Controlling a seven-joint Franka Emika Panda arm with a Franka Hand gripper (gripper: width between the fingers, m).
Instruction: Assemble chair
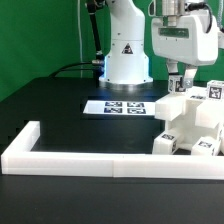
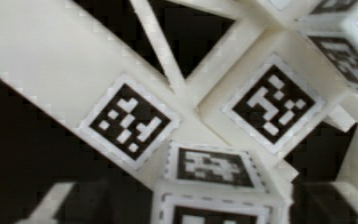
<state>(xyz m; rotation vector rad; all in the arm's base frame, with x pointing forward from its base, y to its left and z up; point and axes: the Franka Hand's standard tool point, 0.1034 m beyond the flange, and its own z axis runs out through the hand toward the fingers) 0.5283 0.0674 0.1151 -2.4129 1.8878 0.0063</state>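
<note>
The chair parts (image 1: 190, 125) are white blocky pieces with black-and-white tags, clustered at the exterior view's right against the border wall. My gripper (image 1: 178, 84) hangs just above the top of that cluster. In the wrist view the X-braced frame (image 2: 211, 90) fills the picture with several tags on it. A narrow white tagged piece (image 2: 217, 175) stands between my fingers (image 2: 69, 205). A dark gap shows on each side of it, so the gripper (image 2: 202, 208) stands open around the piece without pressing it.
A long low white border wall (image 1: 80, 160) runs along the front and turns back at the exterior view's left. The marker board (image 1: 122, 106) lies flat in front of the robot base (image 1: 127, 55). A green backdrop stands behind.
</note>
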